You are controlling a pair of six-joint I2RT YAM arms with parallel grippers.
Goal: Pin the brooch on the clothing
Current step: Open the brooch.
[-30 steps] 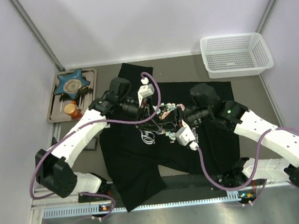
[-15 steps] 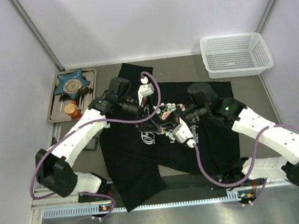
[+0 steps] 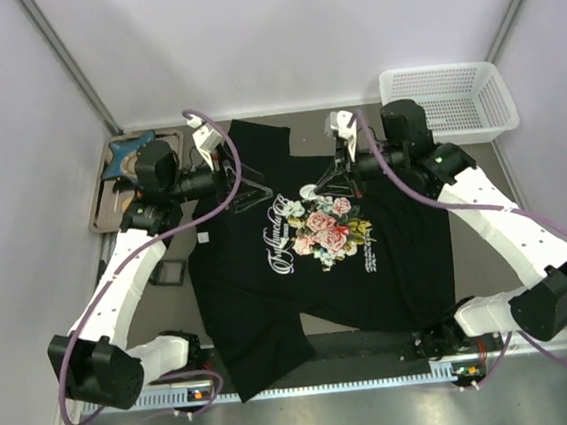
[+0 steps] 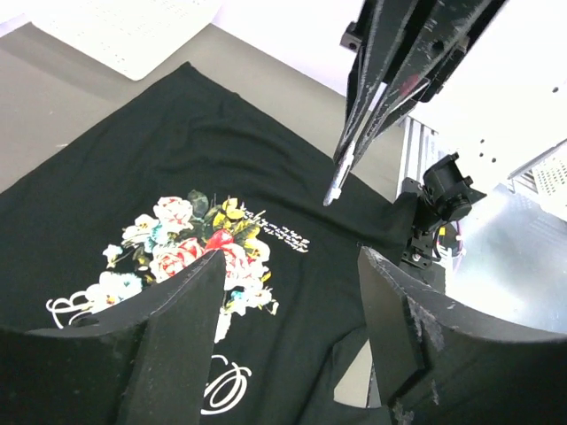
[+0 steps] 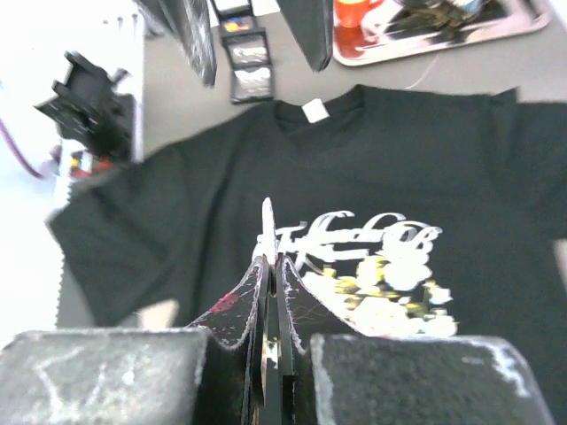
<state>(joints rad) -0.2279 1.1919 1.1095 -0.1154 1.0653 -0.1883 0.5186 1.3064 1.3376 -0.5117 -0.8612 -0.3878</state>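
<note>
- Right gripper (image 5: 267,259) is pinched tight on a thin pale sliver, probably the brooch (image 5: 267,217) edge-on, poised above the shirt (image 3: 262,305) for pinning.
- Left gripper (image 4: 291,257) gapes wide and empty, giving room.

Both the left arm (image 3: 133,267) and the right arm (image 3: 506,231) are built of white shells joined by black cylindrical joints, each rising from a black base (image 3: 97,361), with a purple cable (image 3: 222,143) looping along it. The left hand (image 4: 291,257) has 2 broad matt-black fingers (image 4: 168,345) with rough, scuffed faces. The right hand (image 5: 268,266) has the same black fingers, crossed near the tips by fine red and white scratches.
</note>
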